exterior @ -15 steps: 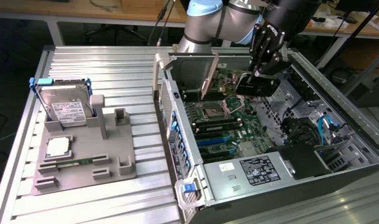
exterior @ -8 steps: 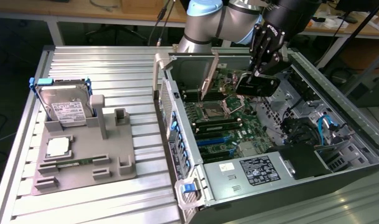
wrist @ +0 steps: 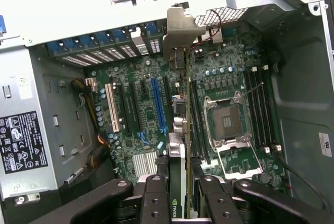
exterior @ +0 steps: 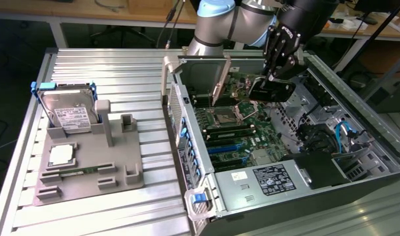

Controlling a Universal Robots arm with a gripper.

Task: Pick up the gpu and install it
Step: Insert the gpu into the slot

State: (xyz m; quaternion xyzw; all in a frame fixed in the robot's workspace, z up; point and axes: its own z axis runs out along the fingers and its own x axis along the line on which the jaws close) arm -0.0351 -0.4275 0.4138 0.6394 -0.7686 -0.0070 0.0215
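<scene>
Sitting closest in the lower right of the exterior view is the labelled power supply (exterior: 272, 179), tucked into the near end of the open computer case (exterior: 374, 147). Over in the lower left, a grey fixture (exterior: 121, 167) on the ribbed metal table (exterior: 107, 64) carries a narrow memory stick (exterior: 78, 170), a square processor chip (exterior: 60, 155) just behind it, and further back a hard drive (exterior: 68, 112) standing tilted in its cradle. Moving deeper into the case, there's the green motherboard (exterior: 236, 142) with its empty CPU socket (exterior: 225, 116). Above that, in the upper middle of the frame, the black gripper (exterior: 277, 74) has the gpu (exterior: 239, 84) on edge inside the case, with the silver bracket (exterior: 220, 81) towards the case's back wall. From the wrist view, the gripper (wrist: 182, 198) is clamped on the gpu (wrist: 177, 156), a finger (wrist: 155, 198) pressed to each face. The card runs edge-on away from the camera to its bracket (wrist: 180, 31), lined up between the blue slot (wrist: 158, 104) and the socket. I cannot tell whether its lower edge touches a slot. Furthest back, the grey arm (exterior: 219, 24) rises in front of wooden benches.
</scene>
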